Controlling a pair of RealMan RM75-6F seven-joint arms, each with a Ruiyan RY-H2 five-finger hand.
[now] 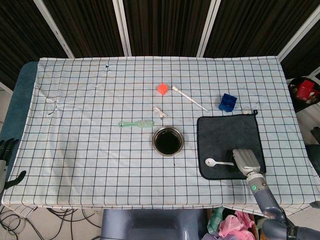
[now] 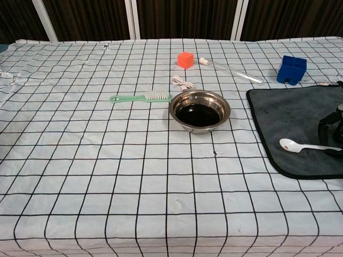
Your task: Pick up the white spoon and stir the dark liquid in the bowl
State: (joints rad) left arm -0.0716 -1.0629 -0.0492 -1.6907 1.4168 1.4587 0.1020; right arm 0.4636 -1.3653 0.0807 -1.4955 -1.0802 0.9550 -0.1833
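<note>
The white spoon (image 1: 216, 162) lies flat on a dark grey mat (image 1: 220, 135) at the table's right, bowl end pointing left. My right hand (image 1: 245, 161) sits over the handle's far end, dark fingers (image 2: 325, 128) curving down around the handle; whether they pinch it is hidden. In the chest view the spoon (image 2: 300, 145) is at the right edge, with only part of the hand showing. The steel bowl (image 1: 168, 140) of dark liquid (image 2: 199, 114) stands left of the mat, mid-table. My left hand (image 1: 6, 152) hangs off the table's left side, fingers apart and holding nothing.
A green brush (image 1: 136, 123) lies left of the bowl. Behind the bowl are a small coiled white cable (image 1: 160, 111), an orange cube (image 1: 162, 88) and a thin white rod (image 1: 190, 98). A blue block (image 1: 227, 102) stands behind the mat. The checked cloth (image 1: 90, 150) covers the table.
</note>
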